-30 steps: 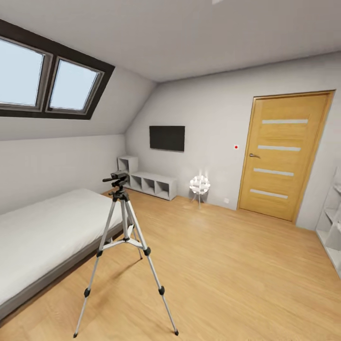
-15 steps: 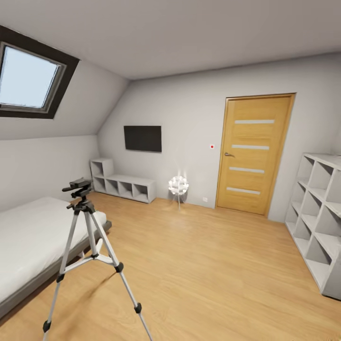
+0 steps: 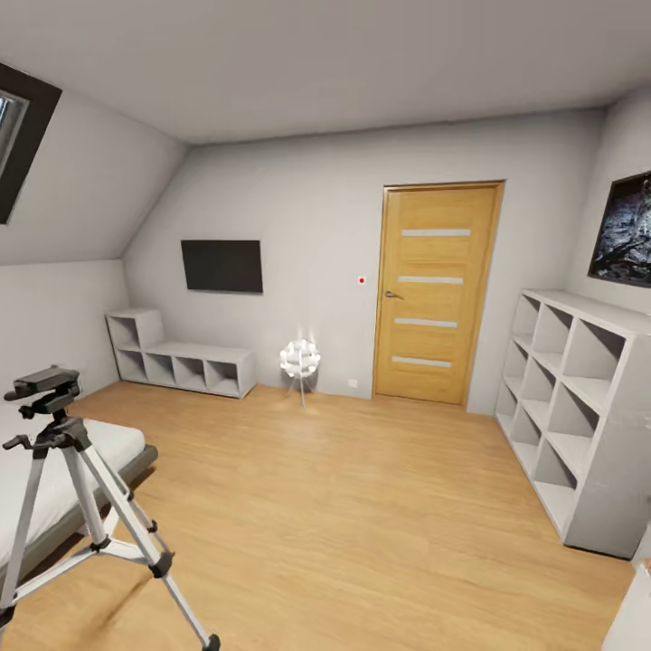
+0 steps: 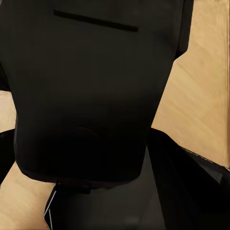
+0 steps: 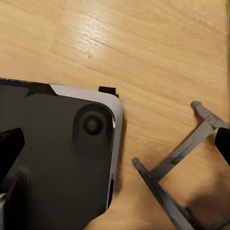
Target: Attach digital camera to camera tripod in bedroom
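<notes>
The camera tripod stands upright at the near left beside the bed, head bare, its legs nearer the left arm. No digital camera is visible. Whether either arm's jaws are wide or narrow cannot be told.

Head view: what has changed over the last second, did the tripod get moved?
The view itself swung to the right. The tripod slid to the left edge only because of that, the skylight is nearly out, and a white shelf and a wall picture came in. Nothing in the room moved; nothing was grabbed or released.
</notes>
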